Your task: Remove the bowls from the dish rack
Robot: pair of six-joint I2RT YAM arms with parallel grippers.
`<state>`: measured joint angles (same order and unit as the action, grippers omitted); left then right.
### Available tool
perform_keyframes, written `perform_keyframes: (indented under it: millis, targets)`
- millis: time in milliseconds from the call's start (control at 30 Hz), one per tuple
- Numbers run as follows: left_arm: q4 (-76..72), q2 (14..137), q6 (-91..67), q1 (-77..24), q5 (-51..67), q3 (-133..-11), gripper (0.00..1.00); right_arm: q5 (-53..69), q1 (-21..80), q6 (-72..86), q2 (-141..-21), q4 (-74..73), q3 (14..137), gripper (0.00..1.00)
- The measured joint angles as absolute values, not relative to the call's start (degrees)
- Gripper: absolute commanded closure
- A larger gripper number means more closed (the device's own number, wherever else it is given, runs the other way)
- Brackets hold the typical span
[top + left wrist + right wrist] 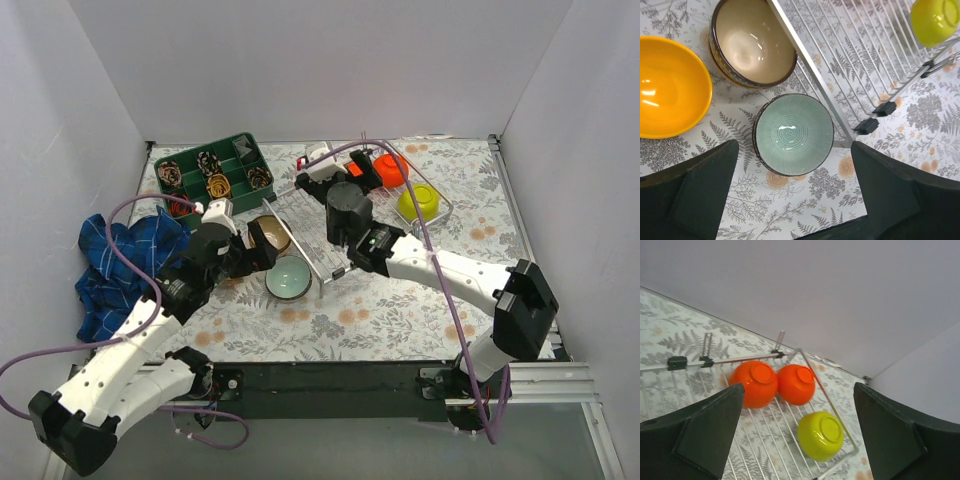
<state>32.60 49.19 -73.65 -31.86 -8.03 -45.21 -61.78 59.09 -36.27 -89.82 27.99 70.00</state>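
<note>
A: Left gripper point(794, 150)?
B: Fingers are spread wide above the grey-green bowl point(793, 134), set on the table point(920, 115) just beside the dish rack point(850, 55). The beige bowl point(752, 42) and orange-yellow bowl point(667, 85) are seen nearby.
A: Right gripper point(797, 390)?
B: Fingers are apart, nothing is held. Two red-orange bowls point(752, 382) and the lime bowl point(821, 435) are seen in the rack.

Dish rack point(812, 75): bare silver metal wire, bright sheen; corner tips black, plastic-looking. Pale grey-green bowl point(793, 134): glossy glaze over fine concentric ribbing. Beige bowl point(752, 42) and orange-yellow bowl point(667, 85): smooth, glossy, with sharp highlights. Lime green bowl point(821, 435) and the two red-orange bowls point(754, 383) point(796, 384): smooth, softer sheen. Counter point(920, 115): matt printed fern-and-flower covering. Blue checked cloth point(115, 260) at the left edge was soft and crumpled. Green tray point(200, 147) in the far left corner looked like plastic. Left end effector point(794, 145) fingers point(700, 195): matt black.
</note>
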Motion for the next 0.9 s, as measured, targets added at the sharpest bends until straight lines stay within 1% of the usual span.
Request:
perform_keyframes:
  millis: [233, 433, 600, 900]
  targets:
    - [36.12, 44.31, -74.24, -31.86, -10.17, -46.81, 0.02, -44.36, 49.76, -18.48, -92.79, 5.98, 78.61, 0.01]
    - [39.92, 41.28, -75.46, -31.86, -11.66, -46.92, 0.02, -30.65, 39.72, -13.63, -96.99, -5.26, 80.6, 0.01]
    - [43.24, 39.9, -76.58, -31.86, -12.69, -48.45, 0.02, -21.8, 33.56, -18.76, -101.95, -9.21, 83.02, 0.01]
    - [45.74, 41.93, -78.24, -31.86, -12.58, -51.59, 0.02, -17.47, 32.75, -36.91, -114.04, -8.51, 89.27, 0.01]
